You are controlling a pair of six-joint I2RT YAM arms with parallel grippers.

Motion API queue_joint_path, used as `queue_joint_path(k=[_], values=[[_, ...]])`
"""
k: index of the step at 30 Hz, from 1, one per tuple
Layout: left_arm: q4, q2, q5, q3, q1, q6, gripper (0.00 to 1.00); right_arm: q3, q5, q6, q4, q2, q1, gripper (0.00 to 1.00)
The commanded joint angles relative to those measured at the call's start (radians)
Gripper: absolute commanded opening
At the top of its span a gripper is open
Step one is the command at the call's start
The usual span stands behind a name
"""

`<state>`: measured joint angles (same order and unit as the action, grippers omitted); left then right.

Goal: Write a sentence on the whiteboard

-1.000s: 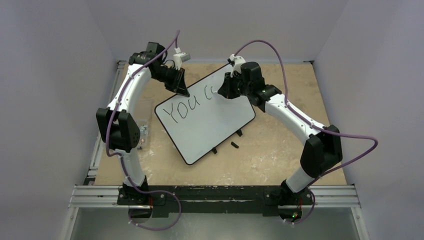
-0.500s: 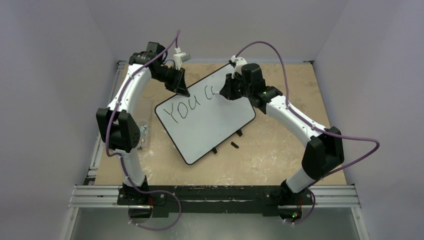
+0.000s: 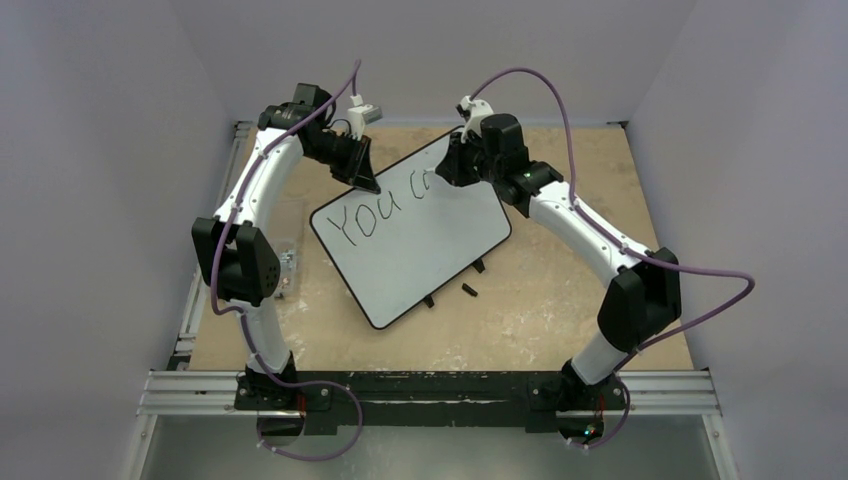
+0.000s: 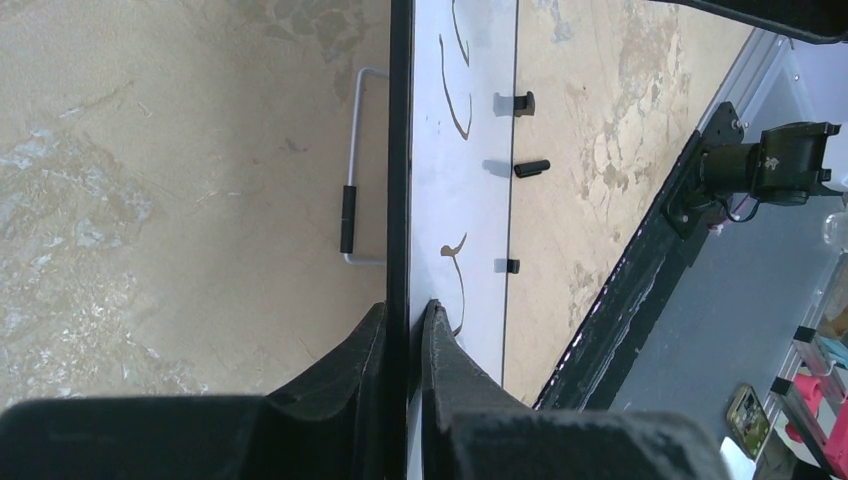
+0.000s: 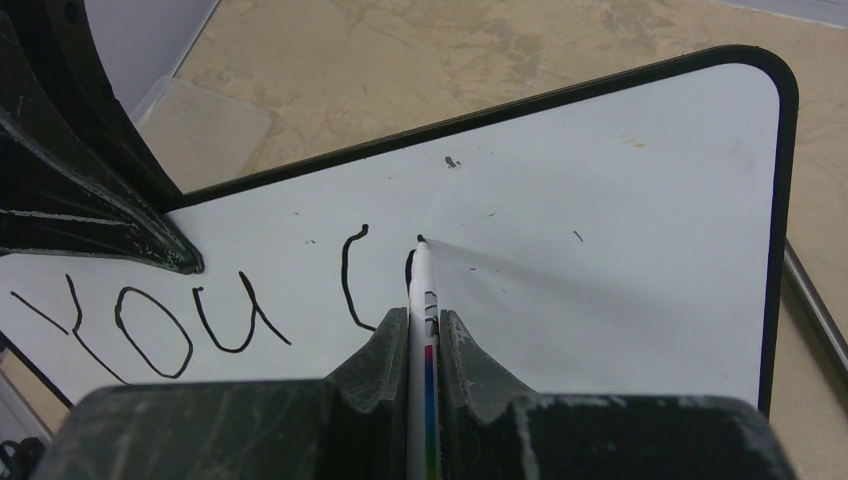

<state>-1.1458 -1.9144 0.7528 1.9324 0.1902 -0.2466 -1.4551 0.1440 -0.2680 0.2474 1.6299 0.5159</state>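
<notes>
The whiteboard [image 3: 420,245] lies tilted on the table, also in the right wrist view [image 5: 620,230] and edge-on in the left wrist view [image 4: 470,180]. The sentence [image 3: 375,212] reads "You c" plus a started stroke [image 5: 250,310]. My left gripper [image 3: 366,183] [image 4: 404,312] is shut on the board's black frame at its far left edge. My right gripper [image 3: 444,172] [image 5: 411,325] is shut on a white marker pen [image 5: 418,290], whose black tip touches the board just right of the "c".
A small black cap [image 3: 468,291] lies on the table by the board's near edge, next to the board's black feet [image 3: 479,266]. A clear plastic sheet [image 5: 205,125] lies beyond the board's left edge. A metal rail [image 3: 430,392] runs along the front.
My right gripper has moved a little toward the far edge of the board, drawing the marker tip upward on a new stroke after the "c". The left arm has not moved.
</notes>
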Motion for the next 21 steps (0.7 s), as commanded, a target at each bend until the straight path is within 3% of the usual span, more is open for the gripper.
queue_joint_path(k=[1,21], values=[[0.016,0.034,-0.145,0.013,0.006,-0.071,0.0,-0.02,-0.013,-0.007,-0.022,-0.005,-0.003,0.0],[0.016,0.037,-0.147,0.011,0.006,-0.072,0.0,0.156,-0.007,-0.004,-0.049,-0.075,-0.002,0.0]])
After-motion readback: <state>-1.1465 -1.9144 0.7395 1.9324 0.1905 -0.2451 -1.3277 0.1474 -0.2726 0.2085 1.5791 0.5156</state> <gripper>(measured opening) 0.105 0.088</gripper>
